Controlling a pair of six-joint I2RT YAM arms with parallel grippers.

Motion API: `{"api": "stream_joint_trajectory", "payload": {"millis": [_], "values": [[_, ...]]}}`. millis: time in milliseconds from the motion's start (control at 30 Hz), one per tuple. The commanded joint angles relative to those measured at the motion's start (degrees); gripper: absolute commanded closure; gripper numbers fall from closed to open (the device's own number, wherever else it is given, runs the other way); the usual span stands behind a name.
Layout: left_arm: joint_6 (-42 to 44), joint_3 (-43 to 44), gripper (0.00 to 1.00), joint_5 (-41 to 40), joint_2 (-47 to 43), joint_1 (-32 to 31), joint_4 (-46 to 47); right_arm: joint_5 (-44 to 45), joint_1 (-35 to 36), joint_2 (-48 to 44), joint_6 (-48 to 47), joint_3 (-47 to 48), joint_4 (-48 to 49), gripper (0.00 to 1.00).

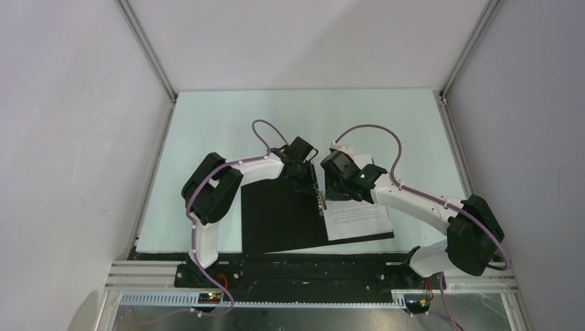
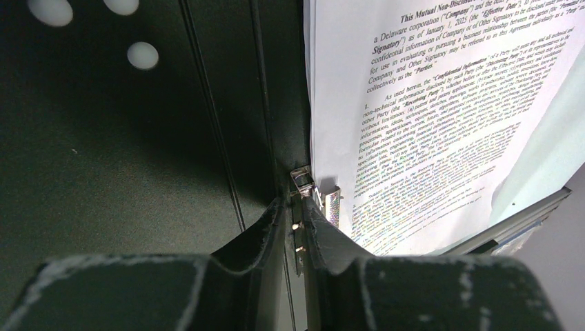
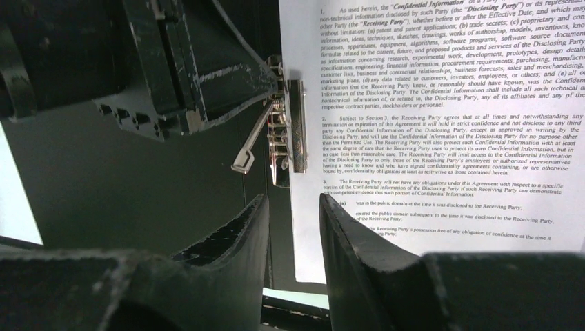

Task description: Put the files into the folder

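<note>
Left claw (image 2: 295, 214) of mine clamps the clip (image 3: 288, 131) of the folder (image 1: 283, 221); right claw (image 3: 293, 203) gapes empty over the files (image 3: 441, 124); next, I reckon, clip them down.

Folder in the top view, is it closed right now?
No, the folder lies open with its black inside facing up and the files on its right half.

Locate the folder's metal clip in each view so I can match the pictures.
Top external: the clip is at centre, on the spine of the folder, between the two wrists.
Left wrist: the clip is at lower centre, just above the left fingers.
Right wrist: the clip is at centre, in the upper half.
Shared landmark: the left edge of the files, which the clip touches in every view.
</note>
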Motion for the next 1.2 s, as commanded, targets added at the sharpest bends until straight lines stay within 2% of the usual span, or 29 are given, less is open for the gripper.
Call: {"api": "stream_joint_trajectory", "payload": {"millis": [0,300,767,1167], "values": [[0.68,-0.53,0.80,-2.07,-0.94,-0.36,-1.74,-0.35,-0.69,-0.13,3.75,3.22,0.20,0.62],[0.58,-0.68,0.80,-1.99,-0.67,-0.40,-1.73,2.87,1.83,4.19,7.90,5.92,1.86,0.60],[0.47,-0.89,0.80,-1.94,-0.58,-0.34,-1.70,3.55,2.14,8.49,10.20,6.25,3.25,0.63],[0.39,-1.05,0.80,-1.84,-0.45,-0.24,-1.70,3.62,2.44,9.17,10.70,6.25,1.49,0.78]]}}
